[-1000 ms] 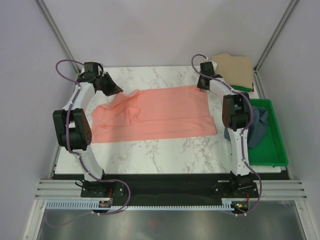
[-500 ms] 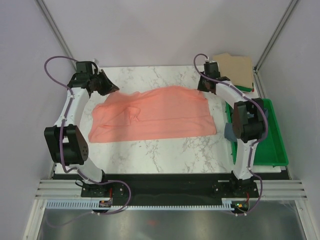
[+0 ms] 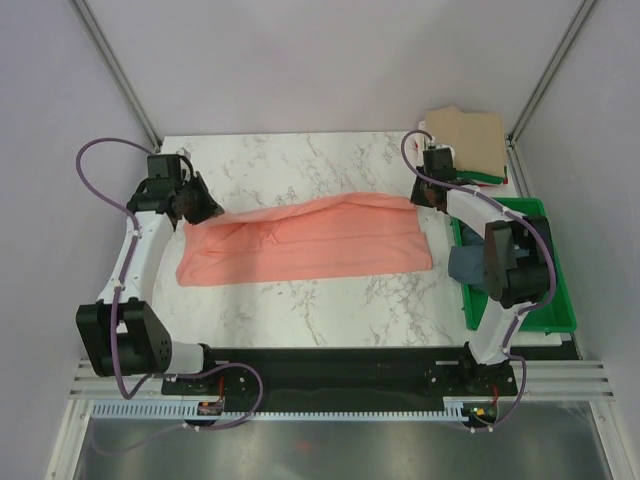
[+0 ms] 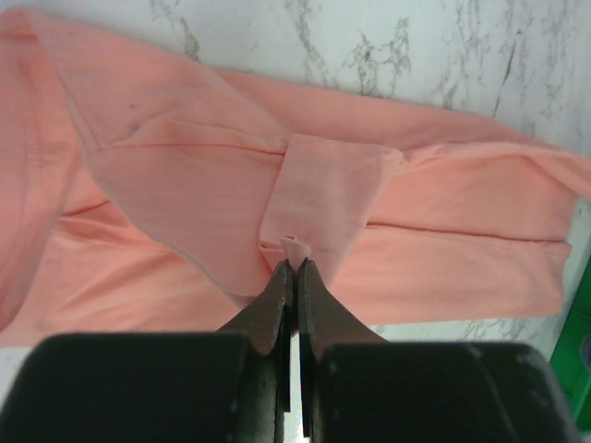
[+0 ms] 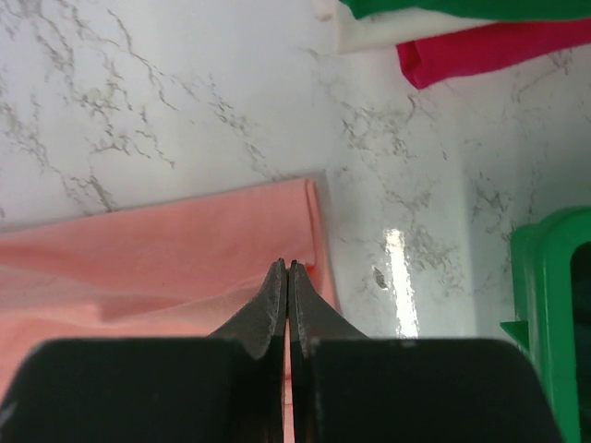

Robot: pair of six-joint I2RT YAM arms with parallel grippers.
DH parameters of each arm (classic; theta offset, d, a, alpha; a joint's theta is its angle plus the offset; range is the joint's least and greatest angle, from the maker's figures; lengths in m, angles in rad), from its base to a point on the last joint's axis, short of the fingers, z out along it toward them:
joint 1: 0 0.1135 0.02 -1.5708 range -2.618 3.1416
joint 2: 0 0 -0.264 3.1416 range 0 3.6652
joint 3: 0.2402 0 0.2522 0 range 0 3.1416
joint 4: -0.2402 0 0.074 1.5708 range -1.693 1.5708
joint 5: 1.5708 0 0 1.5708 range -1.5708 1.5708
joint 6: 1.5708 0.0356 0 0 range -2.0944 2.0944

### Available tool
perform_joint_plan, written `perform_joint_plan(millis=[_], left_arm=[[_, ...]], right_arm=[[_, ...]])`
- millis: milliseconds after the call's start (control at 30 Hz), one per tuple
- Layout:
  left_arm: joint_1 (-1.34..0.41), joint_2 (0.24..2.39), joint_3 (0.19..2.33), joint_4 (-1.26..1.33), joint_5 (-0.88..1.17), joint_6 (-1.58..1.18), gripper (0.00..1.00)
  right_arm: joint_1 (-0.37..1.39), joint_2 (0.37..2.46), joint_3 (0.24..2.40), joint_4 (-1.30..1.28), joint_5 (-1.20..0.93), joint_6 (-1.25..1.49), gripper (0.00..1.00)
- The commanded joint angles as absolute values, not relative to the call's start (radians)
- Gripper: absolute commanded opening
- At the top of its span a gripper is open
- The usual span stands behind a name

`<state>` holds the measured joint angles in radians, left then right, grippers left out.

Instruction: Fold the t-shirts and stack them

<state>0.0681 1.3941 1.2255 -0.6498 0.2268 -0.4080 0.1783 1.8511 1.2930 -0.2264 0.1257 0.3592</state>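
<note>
Pink shirt (image 3: pixel 310 240) lies mid-bench (image 3: pixel 300 160), long axis left-right, a flat band with its layers doubled over and creases running along its length. The left end is rumpled.

Left pincer (image 3: pixel 205 212) is at the shirt's far-left corner. In the wrist view its jaws are fully closed on a small pinch of pink cloth, with a flap hanging just beyond the tips (image 4: pixel 294 268).

Right pincer (image 3: pixel 425 197) is at the far-right corner. Its jaws are also fully closed (image 5: pixel 286 268), with pink cloth caught between them at the shirt's edge.

Tan shirt (image 3: pixel 470 135) sits at the far-right corner of the bench. The right wrist view shows green (image 5: pixel 462 7), white (image 5: pixel 369 35) and red (image 5: pixel 489 46) shirt edges there.

Tray (image 3: pixel 555 300) is on the right, with the grey shirt (image 3: pixel 468 262) draped over its left wall, partly hidden by the right arm.
</note>
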Motion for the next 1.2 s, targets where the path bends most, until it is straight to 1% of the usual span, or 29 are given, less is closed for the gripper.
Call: perform_joint_plan(millis=[0, 167, 600, 633, 667, 700, 733, 767, 800, 867, 900, 1067, 1167], left_arm=[[0.072, 1.292, 1.184, -0.663, 0.123, -0.351, 0.02], [0.074, 1.223, 1.125, -0.672, 0.115, -0.351, 0.02], [0.072, 1.135, 0.973, -0.695, 0.097, -0.362, 0.02], [0.072, 1.128, 0.968, -0.706, 0.091, -0.368, 0.03], [0.074, 1.118, 0.957, -0.721, 0.077, -0.382, 0.04], [0.074, 1.106, 0.951, -0.73, 0.068, -0.39, 0.12], [0.074, 1.082, 0.943, -0.736, 0.058, -0.397, 0.2], [0.074, 1.068, 0.934, -0.739, 0.039, -0.416, 0.3], [0.074, 1.057, 0.933, -0.747, 0.026, -0.425, 0.49], [0.072, 1.025, 0.931, -0.752, 0.003, -0.457, 0.55], [0.074, 1.014, 0.933, -0.752, -0.024, -0.469, 0.62], [0.072, 1.009, 0.901, -0.686, -0.022, -0.541, 0.63], [0.068, 1.058, 0.858, -0.609, -0.005, -0.586, 0.59]], right_arm=[[0.164, 1.789, 1.25, -0.169, 0.146, 0.348, 0.0], [0.156, 1.758, 1.19, -0.147, 0.137, 0.353, 0.0], [0.149, 1.695, 1.072, -0.14, 0.158, 0.373, 0.0], [0.146, 1.69, 1.06, -0.14, 0.164, 0.379, 0.05], [0.141, 1.687, 1.048, -0.141, 0.172, 0.388, 0.14], [0.134, 1.683, 1.036, -0.141, 0.178, 0.399, 0.44], [0.112, 1.675, 1.019, -0.141, 0.17, 0.414, 0.61], [0.103, 1.671, 1.014, -0.143, 0.169, 0.42, 0.72], [0.086, 1.664, 1.008, -0.144, 0.17, 0.425, 0.82], [0.08, 1.635, 1.012, -0.15, 0.172, 0.428, 0.84], [0.078, 1.625, 1.014, -0.153, 0.17, 0.428, 0.84], [0.107, 1.556, 1.031, -0.108, 0.04, 0.434, 0.83], [0.198, 1.594, 1.08, -0.091, 0.009, 0.396, 0.83]])
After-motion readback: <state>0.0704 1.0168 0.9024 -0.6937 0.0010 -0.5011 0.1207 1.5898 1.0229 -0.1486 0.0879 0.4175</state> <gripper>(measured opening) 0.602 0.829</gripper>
